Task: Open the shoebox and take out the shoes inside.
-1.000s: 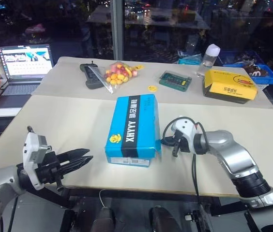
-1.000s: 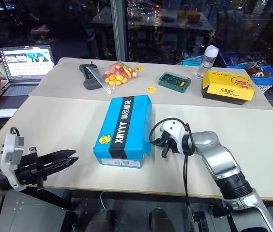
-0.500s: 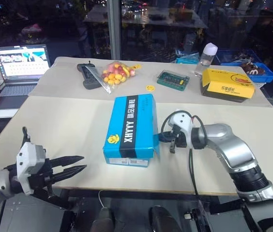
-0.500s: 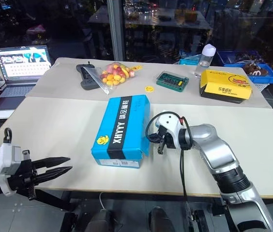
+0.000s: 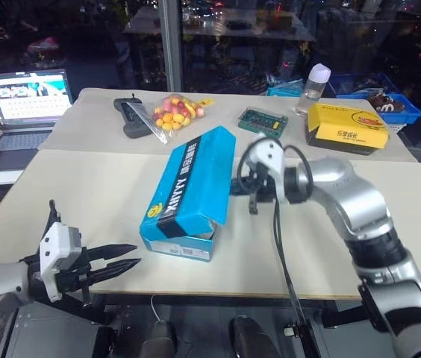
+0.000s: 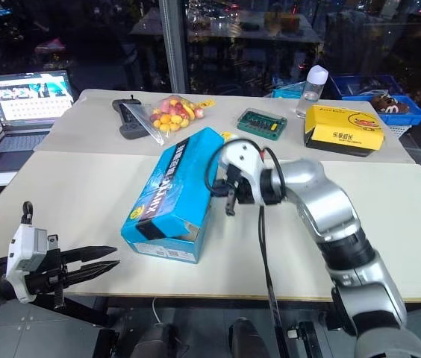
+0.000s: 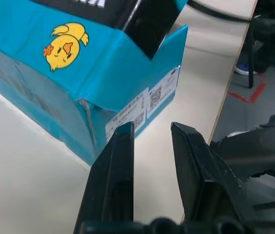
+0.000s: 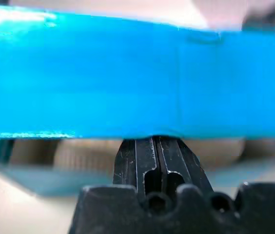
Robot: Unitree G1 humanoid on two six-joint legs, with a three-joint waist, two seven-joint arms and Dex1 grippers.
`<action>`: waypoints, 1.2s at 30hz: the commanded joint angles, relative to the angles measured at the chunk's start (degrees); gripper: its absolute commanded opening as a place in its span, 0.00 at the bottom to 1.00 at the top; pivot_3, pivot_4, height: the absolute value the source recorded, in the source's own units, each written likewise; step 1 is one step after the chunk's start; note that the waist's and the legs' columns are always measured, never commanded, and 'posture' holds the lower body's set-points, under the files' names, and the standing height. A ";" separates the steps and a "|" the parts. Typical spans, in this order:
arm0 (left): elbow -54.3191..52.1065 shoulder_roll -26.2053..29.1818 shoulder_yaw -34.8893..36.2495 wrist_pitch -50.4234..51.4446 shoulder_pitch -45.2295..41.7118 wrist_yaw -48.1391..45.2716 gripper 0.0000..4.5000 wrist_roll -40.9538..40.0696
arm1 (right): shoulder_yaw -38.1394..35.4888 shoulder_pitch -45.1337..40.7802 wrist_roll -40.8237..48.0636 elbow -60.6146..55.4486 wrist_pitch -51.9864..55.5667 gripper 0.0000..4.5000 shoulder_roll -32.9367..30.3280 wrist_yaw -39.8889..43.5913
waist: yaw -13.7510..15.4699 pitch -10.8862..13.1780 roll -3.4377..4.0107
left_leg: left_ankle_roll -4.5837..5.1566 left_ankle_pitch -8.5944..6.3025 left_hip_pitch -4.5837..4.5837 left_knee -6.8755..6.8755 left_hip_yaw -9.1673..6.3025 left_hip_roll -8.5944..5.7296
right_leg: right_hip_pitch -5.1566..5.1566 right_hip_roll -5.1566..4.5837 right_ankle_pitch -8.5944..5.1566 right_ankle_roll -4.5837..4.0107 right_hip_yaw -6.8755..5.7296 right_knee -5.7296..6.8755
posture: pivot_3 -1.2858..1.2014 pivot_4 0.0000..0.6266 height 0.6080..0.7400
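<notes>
The bright blue shoebox (image 5: 184, 195) lies mid-table, its yellow round logo (image 7: 62, 45) on the end nearest me. Its lid (image 6: 177, 170) is tilted up along the right side, and a white strip of the inside shows at the near end. My right gripper (image 5: 239, 185) is shut, its tips tucked under the raised lid edge (image 8: 127, 78) and touching it from below. The shoes are partly visible under the lid. My left gripper (image 5: 137, 254) hovers at the table's front left edge, pointing at the box's near end, fingers (image 7: 123, 161) apart with nothing between them.
At the back stand a laptop (image 5: 24, 93), a black remote (image 5: 128, 119), a bag of coloured sweets (image 5: 173, 112), a green circuit board (image 5: 264, 119), a bottle (image 5: 315, 78), a yellow box (image 5: 346, 127) and a blue basket (image 5: 393, 104). The table's front edge (image 5: 218, 294) runs close below the box.
My right gripper has risen and swung left, lifting the lid's right side so the lid now tilts up. The left gripper has stayed near the front edge.
</notes>
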 commanded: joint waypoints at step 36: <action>-12.20 6.16 20.83 16.00 5.50 13.01 0.28 -21.01 | 7.79 1.39 -9.75 -2.31 -21.43 0.00 -10.52 15.06 | 0.45 0.05 -0.01 | -0.25 0.04 0.44 -0.56 -0.12 0.11 | 0.18 -0.10 -0.40 -0.47 -0.51 0.20 | 0.52 0.24 0.49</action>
